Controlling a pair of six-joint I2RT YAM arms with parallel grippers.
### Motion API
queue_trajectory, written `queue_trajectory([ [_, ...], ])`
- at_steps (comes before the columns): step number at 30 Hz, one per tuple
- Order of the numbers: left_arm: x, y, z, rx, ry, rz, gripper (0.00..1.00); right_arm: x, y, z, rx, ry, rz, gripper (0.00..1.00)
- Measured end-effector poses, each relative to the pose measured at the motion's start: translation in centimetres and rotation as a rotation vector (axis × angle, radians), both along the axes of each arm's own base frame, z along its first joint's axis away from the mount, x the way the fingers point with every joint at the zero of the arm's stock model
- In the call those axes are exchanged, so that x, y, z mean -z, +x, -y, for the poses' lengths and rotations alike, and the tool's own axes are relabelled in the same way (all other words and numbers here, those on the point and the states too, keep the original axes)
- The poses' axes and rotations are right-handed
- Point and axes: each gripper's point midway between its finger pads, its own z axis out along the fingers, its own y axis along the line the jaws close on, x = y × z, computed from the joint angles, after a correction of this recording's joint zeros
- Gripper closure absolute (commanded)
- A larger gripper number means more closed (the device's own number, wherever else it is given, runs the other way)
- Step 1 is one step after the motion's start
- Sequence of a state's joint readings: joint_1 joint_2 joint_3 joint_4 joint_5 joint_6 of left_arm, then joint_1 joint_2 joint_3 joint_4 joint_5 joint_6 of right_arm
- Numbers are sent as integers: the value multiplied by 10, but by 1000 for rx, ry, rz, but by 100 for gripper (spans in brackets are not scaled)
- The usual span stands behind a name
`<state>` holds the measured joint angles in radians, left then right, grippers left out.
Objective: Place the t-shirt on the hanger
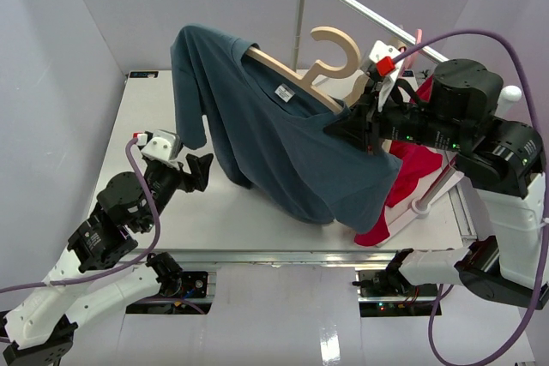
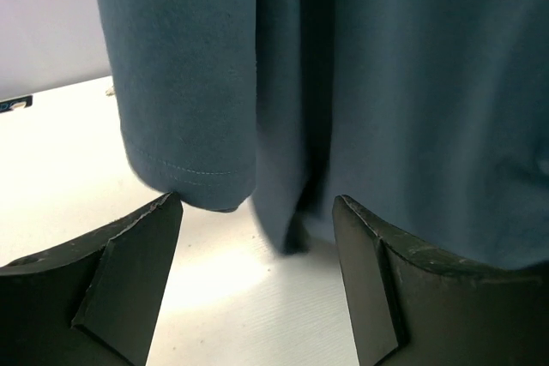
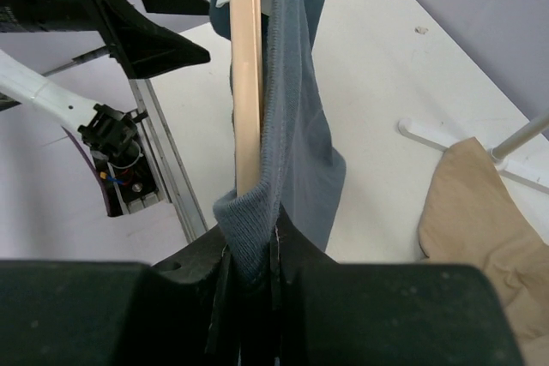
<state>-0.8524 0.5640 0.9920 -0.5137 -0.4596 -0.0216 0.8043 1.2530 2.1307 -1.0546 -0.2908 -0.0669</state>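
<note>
I saw t-shirt [image 1: 283,143] plain slate-blue, hanger [image 1: 296,81] pale wood-beige. One garment [image 1: 416,173] bright red, another [image 3: 480,220] tan. Table [image 1: 214,212] white.

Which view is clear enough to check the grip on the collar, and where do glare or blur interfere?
Top external: evenly lit, sharp throughout. Left wrist: the dark slate-blue fabric t-shirt is slightly soft, and glare washes out the white table. Right wrist: the right gripper is near-black with little detail, yet the pale wooden hanger and pinched collar read clearly.
</note>
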Motion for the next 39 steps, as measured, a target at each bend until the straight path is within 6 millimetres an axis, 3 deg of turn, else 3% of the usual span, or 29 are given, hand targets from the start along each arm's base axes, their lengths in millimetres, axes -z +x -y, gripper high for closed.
queue_trajectory([
  [7,-1,5,25,81,10,5,18,-9,-22,10,-51,39,22,92],
  [9,3,9,33,97,31,0,46,-8,-25,11,-65,42,22,92],
  [10,5,11,37,105,41,-3,75,-7,-27,11,-72,43,20,92],
  [11,9,14,39,109,62,-7,90,-6,-28,11,-76,43,19,92],
  [12,12,17,41,103,77,-15,96,-5,-29,11,-79,42,16,92],
  [14,19,25,40,72,102,-32,100,-3,-30,11,-83,38,11,92],
  [18,28,41,18,-68,156,-49,100,2,-30,12,-82,29,3,92],
  [22,27,43,-1,-156,159,-42,100,5,-26,14,-54,23,7,92],
  [23,27,43,-4,-165,159,-43,99,5,-24,15,-41,23,11,92],
  [24,27,43,-5,-172,160,-45,89,4,-22,16,-27,24,15,92],
  [25,29,43,-5,-173,165,-55,46,4,-19,17,-11,23,19,92],
  [26,31,43,-3,-165,173,-68,10,5,-16,18,6,20,19,92],
  [28,36,43,5,-126,194,-99,2,7,-11,19,36,12,16,92],
  [33,48,32,30,25,200,-169,2,32,8,13,100,-24,-26,92],
  [35,42,24,35,72,165,-170,2,56,18,9,138,-60,-82,92],
  [39,7,3,35,144,33,-109,2,106,45,6,287,-143,-211,92],
])
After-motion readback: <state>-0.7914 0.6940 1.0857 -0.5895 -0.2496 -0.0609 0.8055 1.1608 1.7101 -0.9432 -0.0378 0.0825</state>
